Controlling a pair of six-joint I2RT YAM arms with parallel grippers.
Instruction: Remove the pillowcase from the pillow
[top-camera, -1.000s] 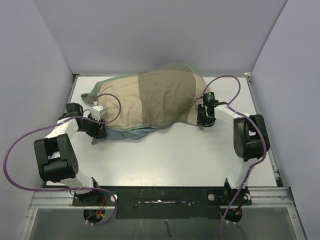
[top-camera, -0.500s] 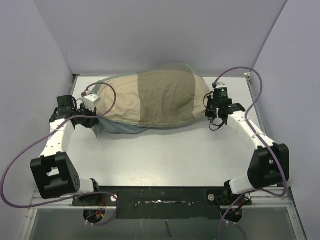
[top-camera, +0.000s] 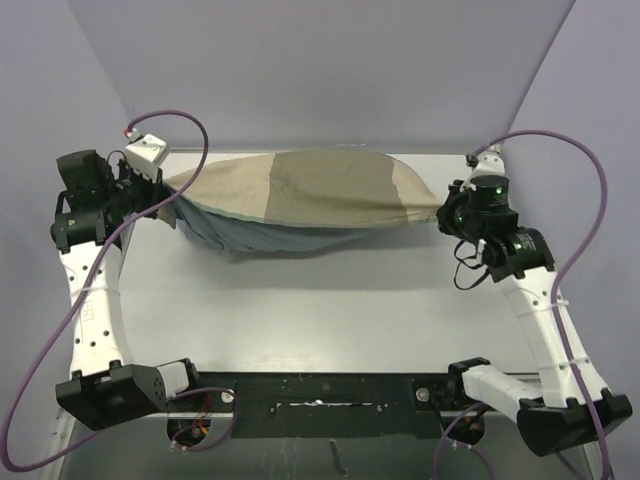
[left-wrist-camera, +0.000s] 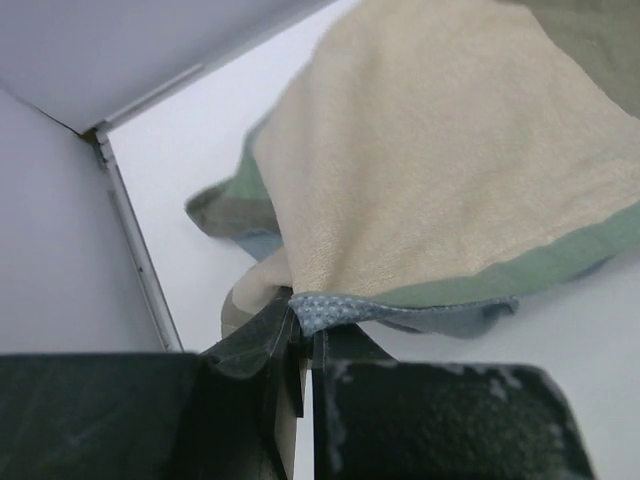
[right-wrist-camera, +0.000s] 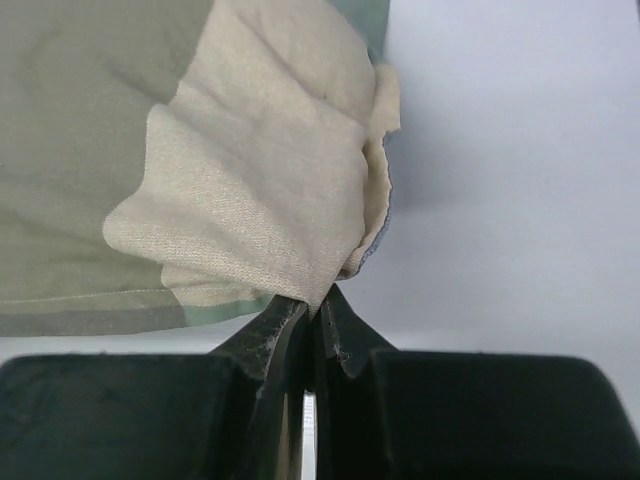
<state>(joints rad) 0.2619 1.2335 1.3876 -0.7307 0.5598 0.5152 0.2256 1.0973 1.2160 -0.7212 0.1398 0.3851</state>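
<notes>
Reader: Step shown?
Legend: Lifting. Limp beige-and-olive patchwork fabric pillowcase (top-camera: 320, 190) hangs across upper centre; left gripper (top-camera: 163, 192) and right gripper (top-camera: 447, 210) each pinch one end tight.
Reader: Next?
Legend: Probably shaking out the empty pillowcase.

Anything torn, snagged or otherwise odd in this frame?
Nothing looks damaged. The pillowcase hangs stretched between the left gripper and the right gripper, each shut on one end. Its blue-grey reverse sags out along the near edge.
</notes>
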